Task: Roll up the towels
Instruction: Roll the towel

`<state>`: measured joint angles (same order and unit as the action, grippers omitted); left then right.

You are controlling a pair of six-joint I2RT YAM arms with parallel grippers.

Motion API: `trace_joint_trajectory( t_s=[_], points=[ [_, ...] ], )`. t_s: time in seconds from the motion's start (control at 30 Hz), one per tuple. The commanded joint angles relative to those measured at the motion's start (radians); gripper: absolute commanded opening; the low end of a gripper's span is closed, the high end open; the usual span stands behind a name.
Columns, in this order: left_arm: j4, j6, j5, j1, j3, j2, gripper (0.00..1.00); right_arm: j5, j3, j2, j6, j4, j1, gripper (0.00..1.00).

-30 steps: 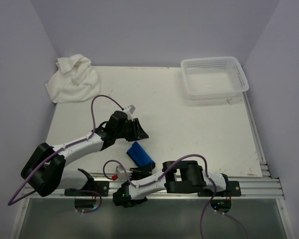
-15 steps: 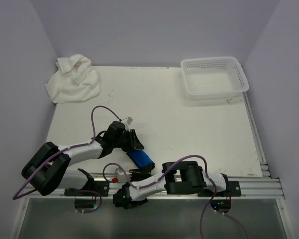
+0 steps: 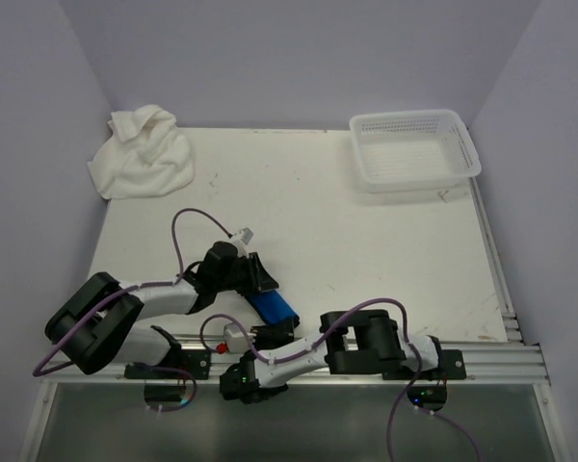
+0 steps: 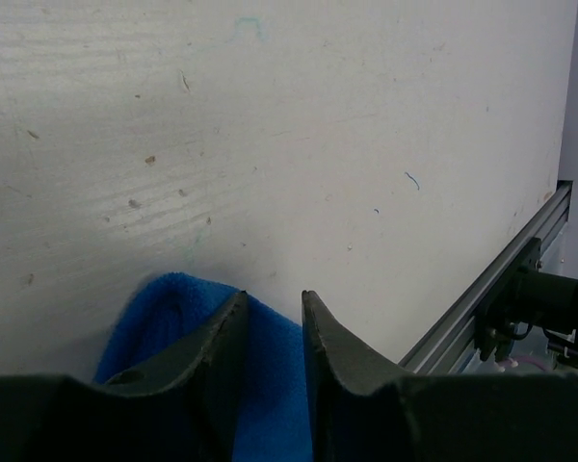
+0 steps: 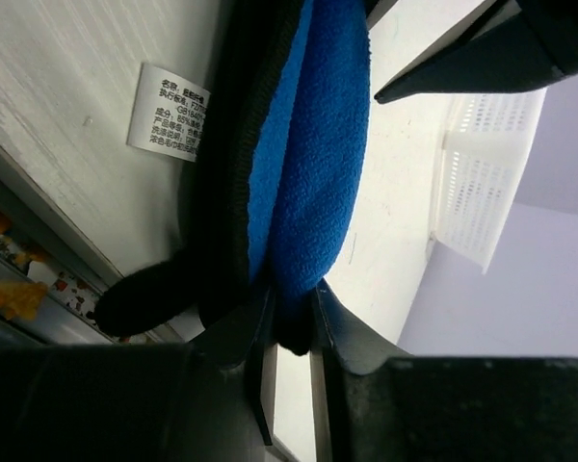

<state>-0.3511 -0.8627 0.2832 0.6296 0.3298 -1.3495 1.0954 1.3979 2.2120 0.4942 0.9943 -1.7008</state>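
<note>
The counter [image 3: 347, 250] carries the white towel [image 3: 140, 154] in a loose, unrolled heap at its far left corner, well apart from both arms, and the perforated basket [image 3: 414, 149] at the far right. The blue towel [image 3: 273, 306] lies at the near edge between the two arms, drawn into a tight, narrow bundle with a dark trim along one side and a small printed label [image 5: 170, 112] lying flat on the counter beside it. The step in hand looks like finishing the roll of this small towel. To do it well, both ends should turn evenly so the roll does not cone or loosen, and the cloth should stay pressed to the counter and off the rail at the edge. The left fingers [image 4: 226, 327] stand only narrowly apart over the far end of the bundle, with blue cloth showing in the gap; whether they pinch it or merely straddle it cannot be told. The right fingers [image 5: 339, 342] are almost closed, with the near end of the blue towel wedged between them, so they appear to grip it.
</note>
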Motion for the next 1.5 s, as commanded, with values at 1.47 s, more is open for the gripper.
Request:
trace_joint_trajectory(
  t_s=[1.47],
  points=[
    [-0.048, 0.002, -0.124, -0.005, -0.107, -0.060, 0.29, -0.788, -0.695, -1.054, 0.336, -0.787, 0.424, 0.48]
  ],
)
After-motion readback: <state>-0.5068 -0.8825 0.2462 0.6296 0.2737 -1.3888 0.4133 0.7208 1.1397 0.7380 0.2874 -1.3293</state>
